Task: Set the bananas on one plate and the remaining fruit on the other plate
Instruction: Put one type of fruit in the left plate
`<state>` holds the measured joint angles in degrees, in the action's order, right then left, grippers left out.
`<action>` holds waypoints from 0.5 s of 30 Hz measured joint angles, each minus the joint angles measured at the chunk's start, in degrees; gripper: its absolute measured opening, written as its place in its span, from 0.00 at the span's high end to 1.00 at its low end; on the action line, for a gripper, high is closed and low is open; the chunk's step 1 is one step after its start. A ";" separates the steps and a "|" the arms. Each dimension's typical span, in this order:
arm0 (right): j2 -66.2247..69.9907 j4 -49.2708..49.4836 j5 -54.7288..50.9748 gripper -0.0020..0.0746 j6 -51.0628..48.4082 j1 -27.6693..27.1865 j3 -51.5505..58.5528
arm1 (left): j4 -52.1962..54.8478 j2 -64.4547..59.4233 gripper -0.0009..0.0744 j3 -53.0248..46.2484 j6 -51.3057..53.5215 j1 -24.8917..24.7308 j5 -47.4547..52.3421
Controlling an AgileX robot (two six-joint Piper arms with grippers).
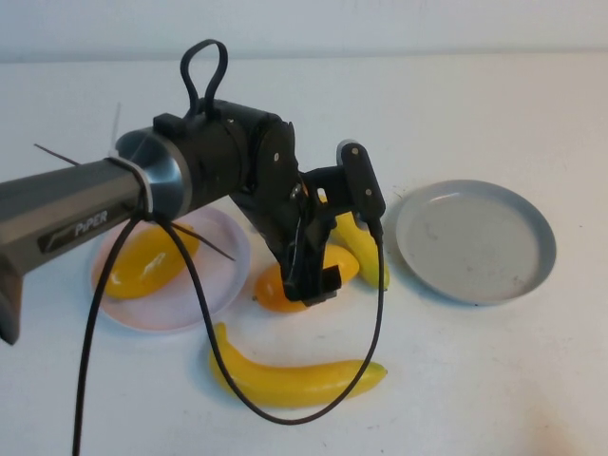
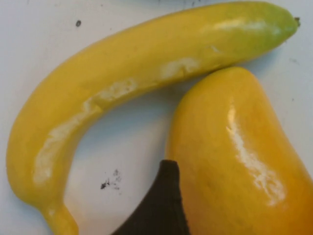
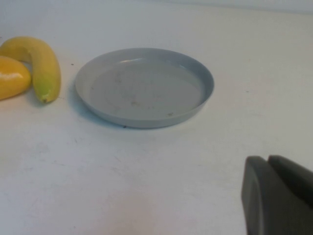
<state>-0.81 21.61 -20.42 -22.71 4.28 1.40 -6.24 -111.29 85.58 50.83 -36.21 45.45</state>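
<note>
My left gripper point(image 1: 309, 283) hangs low over an orange-yellow fruit point(image 1: 271, 287) that lies on the table between the two plates. It is open, and one dark fingertip point(image 2: 159, 205) stands beside that fruit point(image 2: 234, 147). A banana point(image 2: 122, 83) curves against the fruit's far side, near the grey plate point(image 1: 475, 237), which holds nothing. The second banana point(image 1: 294, 375) lies on the table nearer the front. Another orange-yellow fruit point(image 1: 147, 261) rests on the pink plate point(image 1: 204, 304). My right gripper point(image 3: 279, 196) is shut and sits off to the side of the grey plate point(image 3: 144, 85), out of the high view.
The left arm's black cable point(image 1: 380, 313) loops down across the front banana. The table point(image 1: 494, 380) is plain white. The left arm's body hides part of the pink plate and the middle fruit in the high view.
</note>
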 joint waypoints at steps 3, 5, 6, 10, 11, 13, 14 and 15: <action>0.00 0.00 0.00 0.99 0.00 0.00 0.00 | 0.48 -0.86 0.12 0.00 -3.29 0.00 -0.40; 0.00 0.00 0.00 0.99 0.00 0.00 0.00 | 1.69 -1.73 0.12 0.00 -5.88 0.00 -0.78; 0.00 0.00 0.00 0.99 0.00 0.00 0.00 | 2.61 -2.26 0.12 0.00 -7.08 0.00 -1.02; 0.00 0.00 0.00 0.99 0.00 0.00 0.00 | 6.24 -4.08 0.12 0.00 -10.46 0.00 -1.36; 0.00 0.00 0.00 0.99 0.00 0.00 0.00 | 6.24 -4.41 0.12 0.00 -10.87 0.00 -1.36; 0.00 0.00 0.00 0.99 0.00 0.00 0.00 | 6.90 -5.12 0.12 0.00 -11.32 0.00 -1.48; 0.00 0.00 0.00 0.99 0.00 0.00 0.00 | 6.99 -5.23 0.12 0.00 -11.45 0.00 -1.48; 0.00 0.00 0.00 0.99 0.00 0.00 0.00 | 6.99 -5.48 0.12 0.00 -11.60 0.00 -1.91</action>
<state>-0.81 21.61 -20.42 -22.71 4.28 1.40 0.75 -116.78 85.58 39.22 -36.21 43.55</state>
